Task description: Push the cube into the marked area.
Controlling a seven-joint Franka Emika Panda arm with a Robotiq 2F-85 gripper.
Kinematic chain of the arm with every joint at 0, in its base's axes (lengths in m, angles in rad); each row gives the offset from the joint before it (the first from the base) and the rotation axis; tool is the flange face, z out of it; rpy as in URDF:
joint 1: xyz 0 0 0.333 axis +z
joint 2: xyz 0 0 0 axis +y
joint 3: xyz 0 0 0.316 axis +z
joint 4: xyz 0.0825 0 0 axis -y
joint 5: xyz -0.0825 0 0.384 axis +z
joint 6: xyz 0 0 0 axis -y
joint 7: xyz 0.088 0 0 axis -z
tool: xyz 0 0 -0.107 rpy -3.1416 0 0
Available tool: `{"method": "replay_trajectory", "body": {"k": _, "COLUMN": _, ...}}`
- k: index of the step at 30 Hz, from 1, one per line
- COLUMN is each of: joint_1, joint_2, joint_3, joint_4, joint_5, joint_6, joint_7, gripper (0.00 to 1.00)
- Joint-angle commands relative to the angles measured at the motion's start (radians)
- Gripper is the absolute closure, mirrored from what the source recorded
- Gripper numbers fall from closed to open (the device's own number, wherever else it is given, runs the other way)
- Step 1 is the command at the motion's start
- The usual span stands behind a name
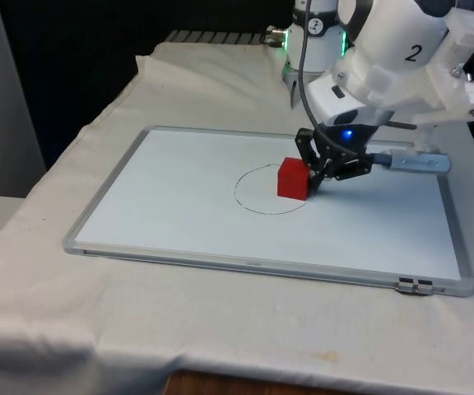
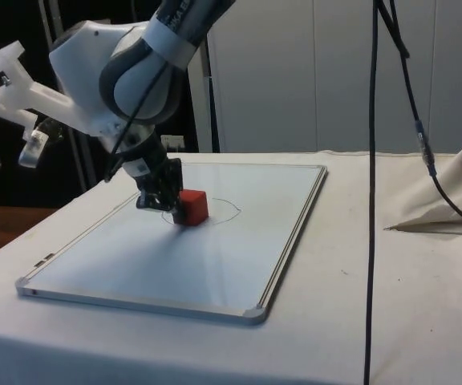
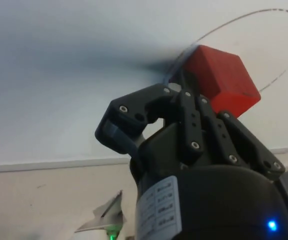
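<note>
A red cube (image 1: 293, 179) (image 2: 192, 206) (image 3: 221, 77) rests on the whiteboard (image 1: 179, 206) (image 2: 175, 257) (image 3: 59, 75). It straddles the line of the thin drawn circle (image 1: 257, 191) (image 2: 224, 210) (image 3: 279, 45) at the circle's edge on the front view's right, partly inside it. My black gripper (image 1: 313, 183) (image 2: 171, 210) (image 3: 180, 82) is tilted low over the board, shut with nothing between its fingers. Its tips press against the cube's side that faces away from the circle's middle.
A grey-blue part of my arm hangs above the board on the front view's right. A black cable (image 2: 373, 200) hangs in the side view. A fold of white cloth (image 2: 447, 200) lies on the table beyond the board.
</note>
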Motion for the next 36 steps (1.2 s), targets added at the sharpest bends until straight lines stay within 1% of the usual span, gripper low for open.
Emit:
{"method": "replay_trajectory", "body": {"k": 1, "joint_1": 0.003, "joint_2": -0.005, "joint_3": -0.008, "joint_4": -0.009, "joint_5": -0.012, "joint_6": -0.001, "joint_7": 0.006, "gripper": 1.0}}
{"method": "replay_trajectory", "body": {"k": 2, "joint_1": 0.003, "joint_2": -0.005, "joint_3": -0.01, "joint_4": -0.008, "joint_5": -0.018, "joint_6": -0.005, "joint_7": 0.008, "gripper": 1.0}}
{"method": "replay_trajectory", "body": {"k": 3, "joint_1": 0.0, "joint_2": 0.0, "joint_3": -0.005, "joint_4": 0.0, "joint_5": -0.013, "joint_6": -0.01, "joint_7": 0.005, "gripper": 1.0}}
{"method": "replay_trajectory", "body": {"k": 4, "joint_1": 0.003, "joint_2": -0.004, "joint_3": -0.013, "joint_4": -0.008, "joint_5": -0.024, "joint_6": -0.01, "joint_7": 0.01, "gripper": 1.0}}
{"method": "replay_trajectory", "body": {"k": 6, "joint_1": 0.002, "joint_2": -0.002, "joint_3": -0.02, "joint_4": -0.007, "joint_5": -0.046, "joint_6": -0.021, "joint_7": 0.019, "gripper": 1.0}}
{"method": "replay_trajectory", "body": {"k": 11, "joint_1": 0.001, "joint_2": 0.0, "joint_3": -0.028, "joint_4": -0.006, "joint_5": -0.081, "joint_6": -0.038, "joint_7": 0.034, "gripper": 1.0}}
{"method": "replay_trajectory", "body": {"k": 12, "joint_1": -0.004, "joint_2": 0.0, "joint_3": -0.023, "joint_4": -0.003, "joint_5": -0.079, "joint_6": -0.039, "joint_7": 0.031, "gripper": 1.0}}
{"method": "replay_trajectory", "body": {"k": 13, "joint_1": 0.002, "joint_2": 0.002, "joint_3": -0.028, "joint_4": -0.003, "joint_5": -0.096, "joint_6": -0.047, "joint_7": 0.044, "gripper": 1.0}}
{"method": "replay_trajectory", "body": {"k": 14, "joint_1": 0.002, "joint_2": 0.002, "joint_3": -0.028, "joint_4": -0.002, "joint_5": -0.103, "joint_6": -0.05, "joint_7": 0.049, "gripper": 1.0}}
{"method": "replay_trajectory", "body": {"k": 17, "joint_1": 0.011, "joint_2": -0.008, "joint_3": -0.017, "joint_4": 0.002, "joint_5": -0.117, "joint_6": -0.065, "joint_7": 0.073, "gripper": 1.0}}
{"method": "replay_trajectory", "body": {"k": 20, "joint_1": 0.013, "joint_2": -0.017, "joint_3": 0.0, "joint_4": 0.014, "joint_5": -0.129, "joint_6": -0.088, "joint_7": 0.092, "gripper": 1.0}}
{"method": "replay_trajectory", "body": {"k": 21, "joint_1": 0.006, "joint_2": -0.012, "joint_3": 0.007, "joint_4": 0.02, "joint_5": -0.133, "joint_6": -0.089, "joint_7": 0.096, "gripper": 1.0}}
{"method": "replay_trajectory", "body": {"k": 22, "joint_1": 0.012, "joint_2": -0.022, "joint_3": 0.012, "joint_4": 0.025, "joint_5": -0.135, "joint_6": -0.107, "joint_7": 0.101, "gripper": 1.0}}
{"method": "replay_trajectory", "body": {"k": 25, "joint_1": 0.013, "joint_2": -0.028, "joint_3": 0.027, "joint_4": 0.039, "joint_5": -0.142, "joint_6": -0.131, "joint_7": 0.105, "gripper": 1.0}}
{"method": "replay_trajectory", "body": {"k": 30, "joint_1": 0.019, "joint_2": -0.032, "joint_3": 0.049, "joint_4": 0.071, "joint_5": -0.15, "joint_6": -0.173, "joint_7": 0.107, "gripper": 1.0}}
{"method": "replay_trajectory", "body": {"k": 31, "joint_1": 0.013, "joint_2": -0.029, "joint_3": 0.05, "joint_4": 0.071, "joint_5": -0.149, "joint_6": -0.168, "joint_7": 0.106, "gripper": 1.0}}
{"method": "replay_trajectory", "body": {"k": 32, "joint_1": 0.019, "joint_2": -0.033, "joint_3": 0.052, "joint_4": 0.076, "joint_5": -0.151, "joint_6": -0.178, "joint_7": 0.108, "gripper": 1.0}}
{"method": "replay_trajectory", "body": {"k": 34, "joint_1": 0.021, "joint_2": -0.033, "joint_3": 0.06, "joint_4": 0.086, "joint_5": -0.154, "joint_6": -0.19, "joint_7": 0.11, "gripper": 1.0}}
{"method": "replay_trajectory", "body": {"k": 35, "joint_1": 0.023, "joint_2": -0.034, "joint_3": 0.069, "joint_4": 0.096, "joint_5": -0.155, "joint_6": -0.2, "joint_7": 0.113, "gripper": 1.0}}
{"method": "replay_trajectory", "body": {"k": 36, "joint_1": 0.023, "joint_2": -0.034, "joint_3": 0.069, "joint_4": 0.096, "joint_5": -0.155, "joint_6": -0.2, "joint_7": 0.113, "gripper": 1.0}}
